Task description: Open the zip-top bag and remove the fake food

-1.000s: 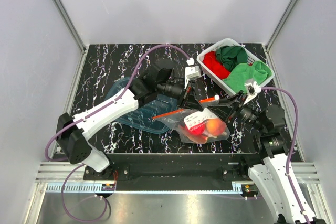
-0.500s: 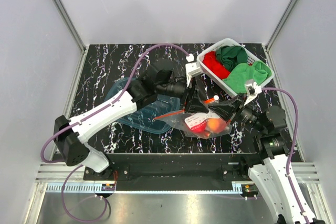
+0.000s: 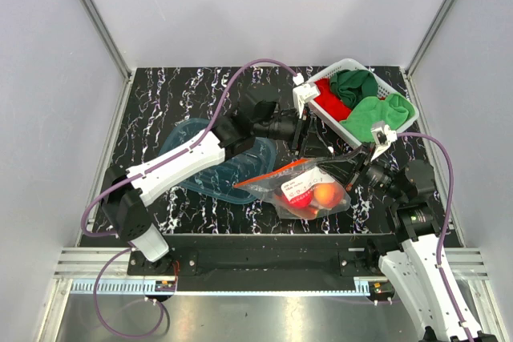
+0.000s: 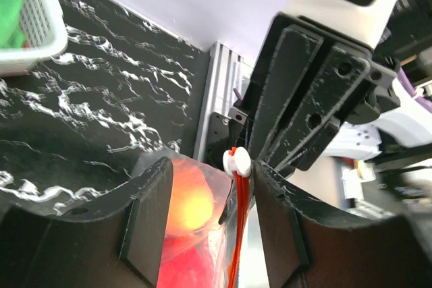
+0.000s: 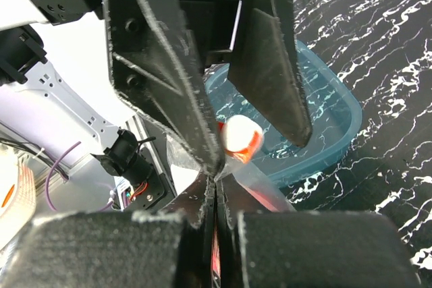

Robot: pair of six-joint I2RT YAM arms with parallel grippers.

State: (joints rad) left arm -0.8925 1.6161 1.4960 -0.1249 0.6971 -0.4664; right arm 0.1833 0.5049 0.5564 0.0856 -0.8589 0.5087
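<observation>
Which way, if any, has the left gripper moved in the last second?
Yes. In the top view the left gripper has shifted right and up-frame, closer to the white basket.

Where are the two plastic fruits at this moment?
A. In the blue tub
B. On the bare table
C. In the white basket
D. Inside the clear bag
D: the red and orange fruits show through the clear plastic of the bag, which encloses them.
</observation>
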